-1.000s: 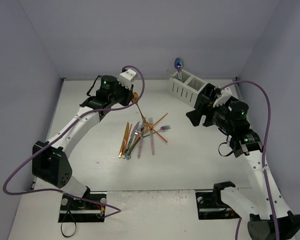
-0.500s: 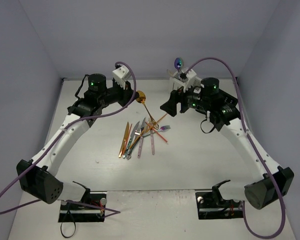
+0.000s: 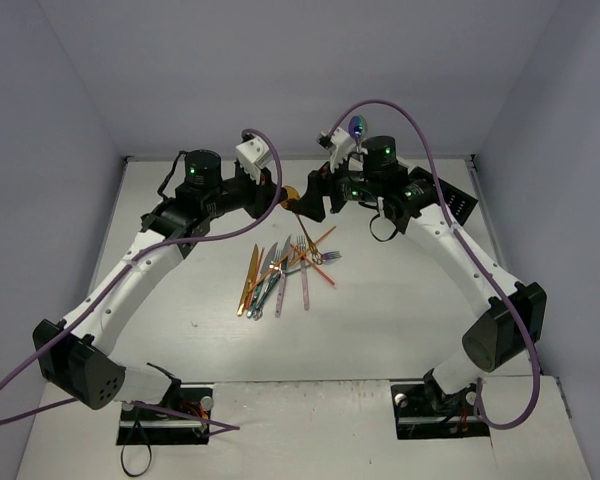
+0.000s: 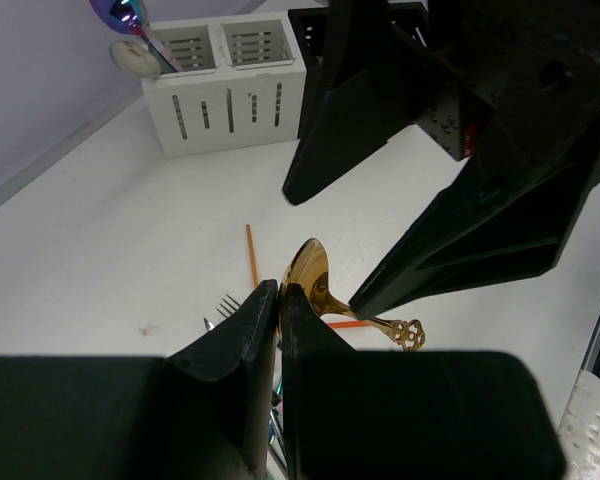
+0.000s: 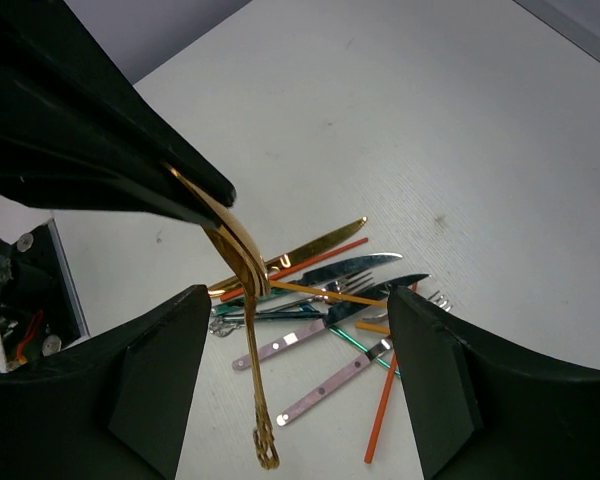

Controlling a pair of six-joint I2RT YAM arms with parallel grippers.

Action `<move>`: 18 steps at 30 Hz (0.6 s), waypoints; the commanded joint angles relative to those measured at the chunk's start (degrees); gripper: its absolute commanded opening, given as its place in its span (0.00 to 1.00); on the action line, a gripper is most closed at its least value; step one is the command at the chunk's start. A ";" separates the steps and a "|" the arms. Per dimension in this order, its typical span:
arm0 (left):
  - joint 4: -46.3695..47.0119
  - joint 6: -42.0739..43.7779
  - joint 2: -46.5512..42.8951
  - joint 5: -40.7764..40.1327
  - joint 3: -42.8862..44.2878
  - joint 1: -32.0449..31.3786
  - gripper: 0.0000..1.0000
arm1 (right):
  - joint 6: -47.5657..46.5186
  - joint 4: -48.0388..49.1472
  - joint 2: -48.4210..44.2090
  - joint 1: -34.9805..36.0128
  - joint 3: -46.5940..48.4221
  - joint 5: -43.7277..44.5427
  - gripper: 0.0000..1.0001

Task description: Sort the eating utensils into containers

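My left gripper [image 3: 278,190] is shut on the bowl of a gold spoon [image 3: 292,196], which hangs handle-down above the table. In the left wrist view the gripper [image 4: 280,292] pinches the spoon [image 4: 318,290]. My right gripper [image 3: 306,204] is open, with one finger on each side of the spoon's handle [image 5: 256,400]. The other utensils [image 3: 285,268] lie in a loose pile on the table [image 5: 325,290]. The white caddy [image 4: 230,90] holds an iridescent spoon [image 3: 356,126]. The black caddy [image 3: 458,205] is partly hidden by my right arm.
The enclosure walls stand close at the back and on both sides. The two arms meet above the back middle of the table [image 3: 380,320]. The pile sits just in front of and below both grippers.
My right arm has swung left from the caddies, bringing its open gripper to the gold spoon. My left gripper has shifted a little right, still holding the spoon.
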 commanded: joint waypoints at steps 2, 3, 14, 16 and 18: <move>3.41 2.46 -2.07 1.88 3.18 -0.92 0.00 | -1.06 3.44 0.94 1.42 4.11 -4.55 0.65; 3.36 2.47 -2.12 2.32 3.18 -1.07 0.00 | -1.06 3.44 1.19 1.71 4.26 -4.84 0.63; -0.36 7.18 -0.71 5.65 4.24 -1.26 0.00 | -2.83 3.27 0.32 2.11 3.92 -5.34 0.11; -0.88 7.57 -0.45 5.78 4.33 -1.26 0.00 | -3.23 3.28 0.22 2.09 3.54 -5.36 0.00; -1.06 7.67 -0.37 5.59 4.38 -1.26 0.00 | -3.76 3.33 -0.06 2.09 3.26 -5.00 0.00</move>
